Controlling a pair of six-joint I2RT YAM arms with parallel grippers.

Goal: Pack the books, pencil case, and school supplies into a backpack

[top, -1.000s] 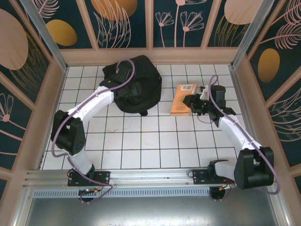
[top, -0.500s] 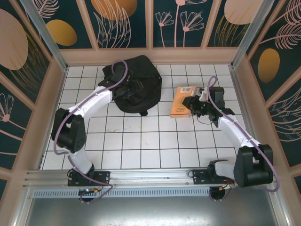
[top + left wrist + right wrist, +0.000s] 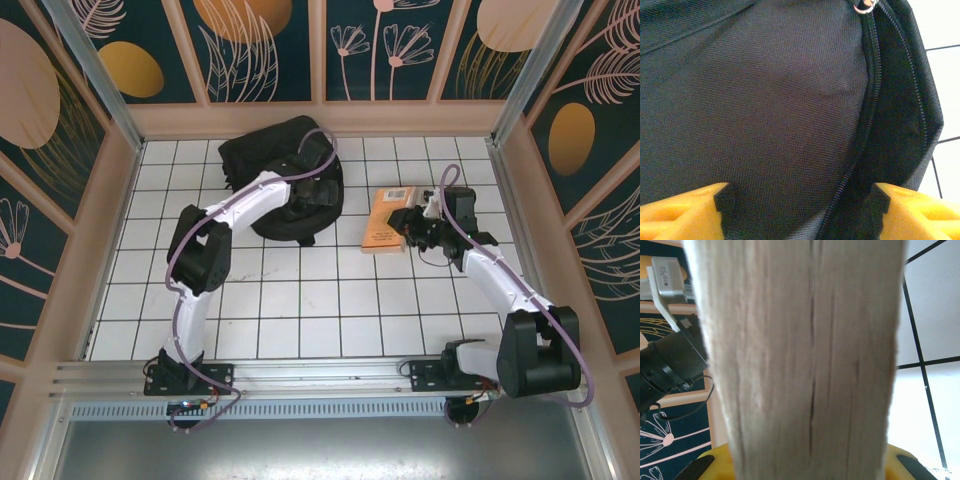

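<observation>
**BOOK GRIPPED AT RIGHT; BAG OPENING UNCONFIRMED**

The right gripper (image 3: 414, 228) is clamped on the orange-brown book (image 3: 384, 216), right of centre in the overhead view. The right wrist view shows the book's page edges standing between the fingers. The backpack (image 3: 268, 165) lies at upper centre on the tiled table (image 3: 300, 300), apart from the book. The left gripper (image 3: 800, 205) hovers at the bag's right flank, just beside the zip (image 3: 871, 110). Its jaws are spread wide with nothing clamped.

Risks:
1. The thin book is pinched at 1 edge and may sag or slip in transit.
2. Whether the zip stands open cannot be told; if it is shut, the book will butt against fabric.
3. The left arm lies across the bag on the book's side, so the 2 arms could collide.
</observation>
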